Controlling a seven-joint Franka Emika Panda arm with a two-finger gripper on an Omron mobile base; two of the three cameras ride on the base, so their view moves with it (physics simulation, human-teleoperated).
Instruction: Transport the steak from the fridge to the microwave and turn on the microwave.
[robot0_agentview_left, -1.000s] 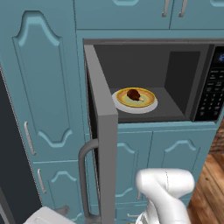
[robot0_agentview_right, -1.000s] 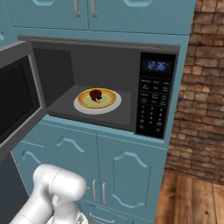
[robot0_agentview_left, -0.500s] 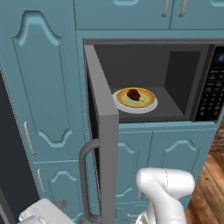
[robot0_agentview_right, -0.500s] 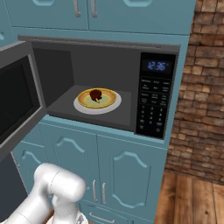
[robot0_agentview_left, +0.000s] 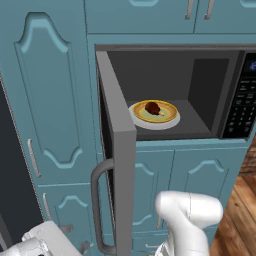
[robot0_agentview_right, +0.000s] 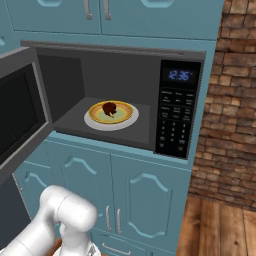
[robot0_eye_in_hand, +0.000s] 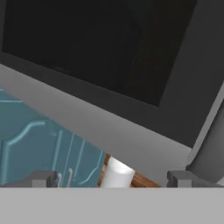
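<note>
Just in front of the wide-open, empty tool stands the microwave door, probably to be pushed shut, since the steak already lies on its plate inside.

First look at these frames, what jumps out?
The microwave stands wide open, its door swung out to the left. Inside, the steak sits on a yellow plate on the cavity floor. To the right of the cavity, the keypad has its blue clock lit.
</note>
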